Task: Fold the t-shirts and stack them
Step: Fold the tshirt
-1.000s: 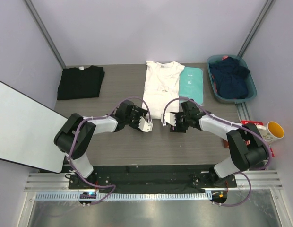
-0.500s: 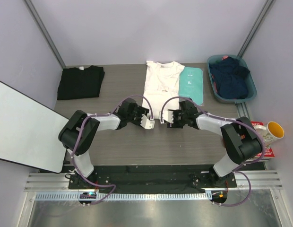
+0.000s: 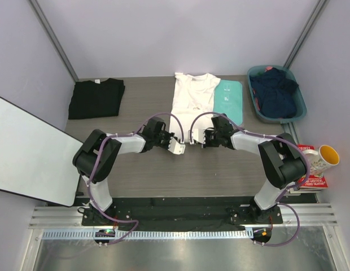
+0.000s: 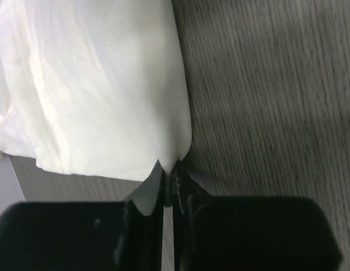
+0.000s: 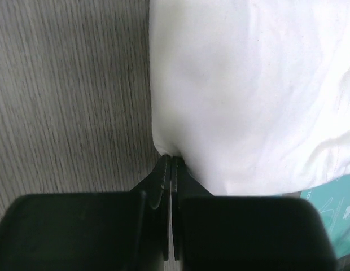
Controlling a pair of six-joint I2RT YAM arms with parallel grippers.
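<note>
The white t-shirt (image 3: 192, 101) lies flat at the back middle of the table, neck away from me. Both grippers meet at its near hem. My left gripper (image 3: 179, 144) is shut on a pinch of the white cloth (image 4: 96, 84), and the hem rises into its tips (image 4: 169, 166). My right gripper (image 3: 192, 138) is likewise shut on the hem, with cloth (image 5: 248, 84) drawn into the closed tips (image 5: 171, 159). The black t-shirt (image 3: 96, 97) lies folded at the back left, away from both arms.
A teal board (image 3: 231, 100) lies partly under the white shirt's right side and shows in the right wrist view (image 5: 333, 209). A teal basket (image 3: 296, 110) of dark clothes stands back right. A mug (image 3: 324, 156) sits at the right edge, a white panel (image 3: 28, 149) at left.
The right gripper moved slightly forward and inward to the white shirt's near hem, then both grippers went from open to shut on it.
</note>
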